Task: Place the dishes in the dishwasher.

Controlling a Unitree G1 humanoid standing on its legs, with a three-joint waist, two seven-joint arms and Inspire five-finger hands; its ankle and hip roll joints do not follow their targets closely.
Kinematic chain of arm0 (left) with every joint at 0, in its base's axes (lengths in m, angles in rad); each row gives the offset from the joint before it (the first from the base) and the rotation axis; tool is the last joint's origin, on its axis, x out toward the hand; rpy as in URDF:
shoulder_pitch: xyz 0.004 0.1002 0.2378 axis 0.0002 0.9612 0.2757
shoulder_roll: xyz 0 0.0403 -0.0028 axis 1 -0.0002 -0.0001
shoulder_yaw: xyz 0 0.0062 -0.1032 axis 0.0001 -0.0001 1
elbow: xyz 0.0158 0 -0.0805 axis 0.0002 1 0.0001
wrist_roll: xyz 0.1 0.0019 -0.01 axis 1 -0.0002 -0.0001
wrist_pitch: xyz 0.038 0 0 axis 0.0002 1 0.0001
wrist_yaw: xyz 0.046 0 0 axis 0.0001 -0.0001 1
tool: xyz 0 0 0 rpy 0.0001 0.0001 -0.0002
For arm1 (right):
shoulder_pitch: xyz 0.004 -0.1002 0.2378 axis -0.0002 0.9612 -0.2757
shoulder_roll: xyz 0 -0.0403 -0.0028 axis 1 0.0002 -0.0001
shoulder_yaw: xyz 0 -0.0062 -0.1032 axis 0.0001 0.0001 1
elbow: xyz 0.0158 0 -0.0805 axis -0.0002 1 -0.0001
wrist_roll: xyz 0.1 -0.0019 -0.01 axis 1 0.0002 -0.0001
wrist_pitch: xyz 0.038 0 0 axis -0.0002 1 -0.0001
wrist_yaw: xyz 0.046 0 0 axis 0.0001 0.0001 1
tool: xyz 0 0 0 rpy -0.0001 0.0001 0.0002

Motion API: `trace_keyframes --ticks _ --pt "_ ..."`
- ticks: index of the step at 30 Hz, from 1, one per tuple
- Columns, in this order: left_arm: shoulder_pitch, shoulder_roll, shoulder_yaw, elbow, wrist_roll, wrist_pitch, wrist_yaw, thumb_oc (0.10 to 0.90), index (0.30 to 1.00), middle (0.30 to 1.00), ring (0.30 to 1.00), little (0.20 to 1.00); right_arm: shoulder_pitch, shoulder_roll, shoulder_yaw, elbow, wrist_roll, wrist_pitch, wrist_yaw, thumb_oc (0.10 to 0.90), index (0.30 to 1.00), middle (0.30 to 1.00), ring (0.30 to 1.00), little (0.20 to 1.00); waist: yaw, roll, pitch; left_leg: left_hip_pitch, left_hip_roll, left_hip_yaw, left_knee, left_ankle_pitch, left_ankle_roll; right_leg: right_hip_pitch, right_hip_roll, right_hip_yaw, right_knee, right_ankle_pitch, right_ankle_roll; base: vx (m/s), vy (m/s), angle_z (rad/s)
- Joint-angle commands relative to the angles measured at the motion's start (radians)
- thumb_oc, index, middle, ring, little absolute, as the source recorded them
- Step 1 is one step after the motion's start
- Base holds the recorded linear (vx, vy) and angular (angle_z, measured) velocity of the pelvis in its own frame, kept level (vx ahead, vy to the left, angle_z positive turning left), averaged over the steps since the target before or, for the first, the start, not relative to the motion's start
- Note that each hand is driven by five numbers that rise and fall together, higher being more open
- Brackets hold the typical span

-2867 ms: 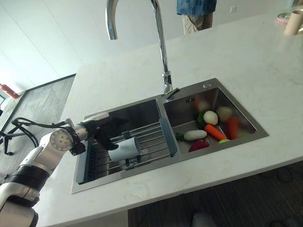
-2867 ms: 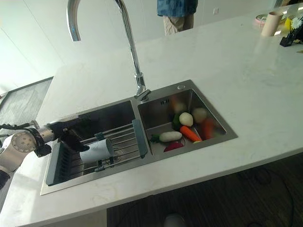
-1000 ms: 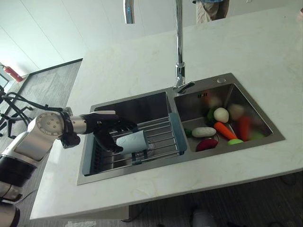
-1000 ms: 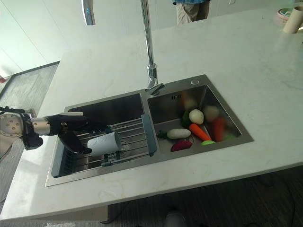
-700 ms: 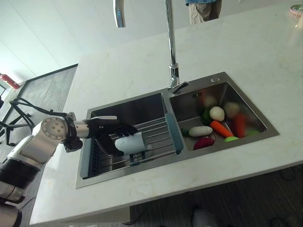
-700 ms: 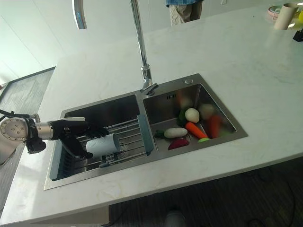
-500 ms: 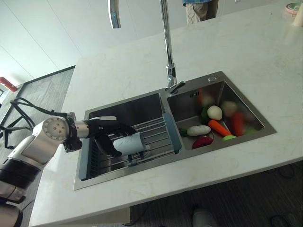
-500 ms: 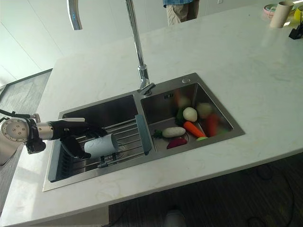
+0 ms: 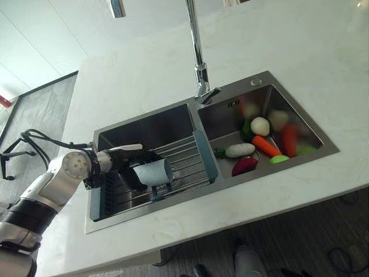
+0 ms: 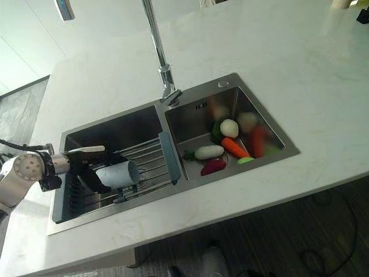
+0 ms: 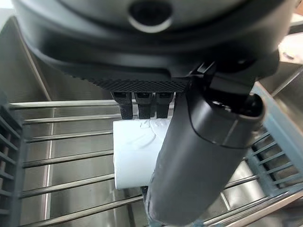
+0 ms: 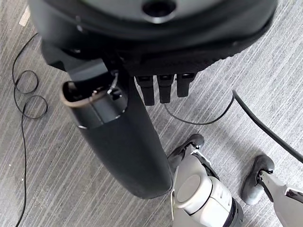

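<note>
The double sink [image 9: 173,199] is set into a pale countertop [image 9: 323,63] and serves as the reference point. In its left basin, nearest the front rim, a wire drying rack [image 9: 190,167] with grey-blue end pieces spans the bowl. A white cup [image 9: 153,173] lies on its side on the rack's bars, mouth turned toward the divider between the basins. The left hand [image 9: 128,167] reaches into this basin from the sink's left rim and is open around the cup: in the left wrist view the fingers [image 11: 138,105] stand open at the far edge of the cup [image 11: 137,153] and the thumb crosses its near side, the cup resting on the bars. The right hand [image 12: 128,118] hangs well away from the sink, over grey floor, with its fingers loosely extended and holding nothing. In the right basin lie toy vegetables: a dark red piece [image 9: 244,165] nearest the front, a white radish [image 9: 238,150] beside it, an orange carrot [image 9: 266,146], and a white round piece [image 9: 259,126] toward the back wall. Behind the divider, at the sink's rear rim, stands a tall chrome faucet [image 9: 197,57].
</note>
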Motion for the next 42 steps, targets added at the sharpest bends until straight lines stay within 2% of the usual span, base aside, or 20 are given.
trace_keyframes --ticks 1,17,18,27,37,42 --pt "-0.041 0.024 0.096 -0.009 0.036 -0.027 0.052 0.8 0.9 0.9 0.9 0.9 0.034 -0.012 0.006 -0.031 -0.028 -0.02 0.003 0.8 0.9 0.9 0.9 0.9 -0.018 -0.035 -0.023 -0.092 0.017 -0.105 0.127 -0.096 -0.012 0.078 -0.059 0.001 -0.091 0.01 0.143 0.0 0.0 0.0" --pt "-0.043 0.016 0.072 0.0 0.127 -0.043 0.083 0.8 0.9 0.9 0.9 0.9 0.031 -0.023 0.03 -0.09 -0.037 -0.021 0.008 0.8 0.9 0.9 0.9 0.9 -0.025 -0.046 0.02 -0.116 0.02 -0.112 0.127 -0.083 -0.016 0.057 -0.06 -0.008 -0.091 0.014 0.137 0.0 0.002 0.0" --pt "-0.046 0.019 0.064 0.011 0.143 -0.053 0.08 0.4 0.3 0.3 0.3 0.3 0.03 -0.024 0.034 -0.1 -0.038 -0.019 0.004 0.8 0.9 0.9 0.9 0.9 -0.025 -0.048 0.023 -0.118 0.02 -0.112 0.127 -0.081 -0.017 0.055 -0.06 -0.01 -0.091 0.015 0.137 0.0 0.0 0.0" --pt "-0.052 0.021 0.046 0.021 0.177 -0.072 0.109 0.4 0.3 0.3 0.3 0.3 0.023 -0.028 0.048 -0.118 -0.051 -0.013 0.005 0.8 0.9 0.9 0.9 0.9 -0.017 -0.058 0.029 -0.119 0.028 -0.113 0.127 -0.078 -0.019 0.06 -0.061 -0.032 -0.091 0.013 0.134 -0.01 0.001 0.01" --pt "-0.015 0.021 0.099 0.005 0.203 -0.118 0.205 0.4 0.3 0.3 0.3 0.3 0.026 -0.005 0.058 -0.113 -0.06 -0.007 -0.007 0.8 0.9 0.9 0.9 0.9 0.006 -0.06 -0.002 -0.093 0.039 -0.112 0.127 -0.086 -0.025 0.105 -0.069 -0.075 -0.091 -0.007 0.136 -0.02 -0.01 0.04" --pt "-0.002 0.047 0.151 -0.023 0.219 -0.128 0.264 0.4 0.3 0.3 0.3 0.3 0.022 0.006 0.058 -0.104 -0.061 0.005 -0.015 0.8 0.9 0.9 0.9 0.9 0.021 -0.058 -0.024 -0.076 0.048 -0.104 0.127 -0.088 -0.029 0.132 -0.077 -0.098 -0.091 -0.018 0.137 -0.04 -0.017 0.08"
